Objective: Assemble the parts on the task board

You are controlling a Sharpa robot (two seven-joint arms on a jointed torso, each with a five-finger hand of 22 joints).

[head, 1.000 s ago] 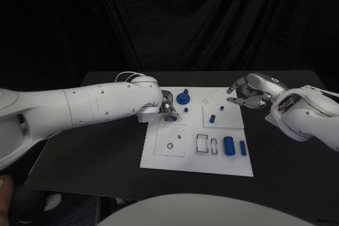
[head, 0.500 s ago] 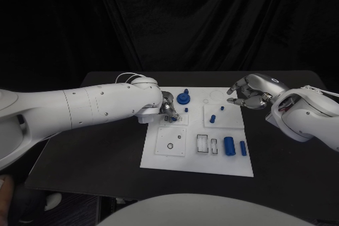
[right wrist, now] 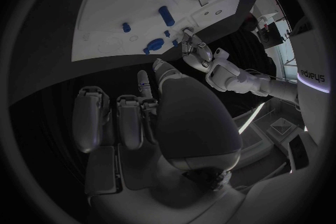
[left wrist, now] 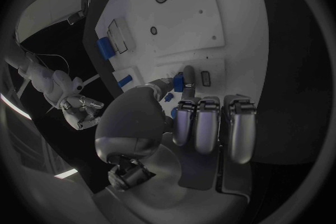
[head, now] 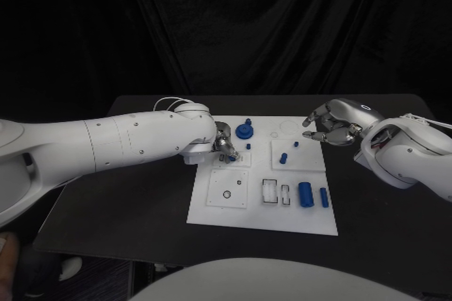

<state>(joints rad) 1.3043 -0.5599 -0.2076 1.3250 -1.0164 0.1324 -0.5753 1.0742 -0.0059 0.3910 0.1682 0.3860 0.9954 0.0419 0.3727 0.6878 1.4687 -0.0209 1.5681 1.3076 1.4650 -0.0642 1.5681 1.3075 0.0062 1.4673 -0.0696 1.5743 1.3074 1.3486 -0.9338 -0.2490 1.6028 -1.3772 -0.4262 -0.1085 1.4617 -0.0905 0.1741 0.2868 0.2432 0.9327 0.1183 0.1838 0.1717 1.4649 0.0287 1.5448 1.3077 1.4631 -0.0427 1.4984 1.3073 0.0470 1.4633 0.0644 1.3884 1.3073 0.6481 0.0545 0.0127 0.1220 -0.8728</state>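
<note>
The white task board (head: 215,203) lies mid-table. My left hand (head: 223,144) hovers over its upper-left panel and pinches a small blue part (left wrist: 179,85) between thumb and a finger, above the panel's surface. A blue knob (head: 245,129) stands just beyond that hand. My right hand (head: 332,126) hangs over the board's far right corner with its fingers curled in and nothing in them. Two short blue pegs (head: 283,158) (head: 294,144) stand in the upper-right panel. A thick blue cylinder (head: 305,194) and a slim blue pin (head: 323,196) lie at the lower right.
The lower-left panel has a small round hole (head: 227,195). Two rectangular slots (head: 270,190) sit beside the thick cylinder. Bare black table (head: 141,203) surrounds the board on both sides, and a dark curtain hangs behind.
</note>
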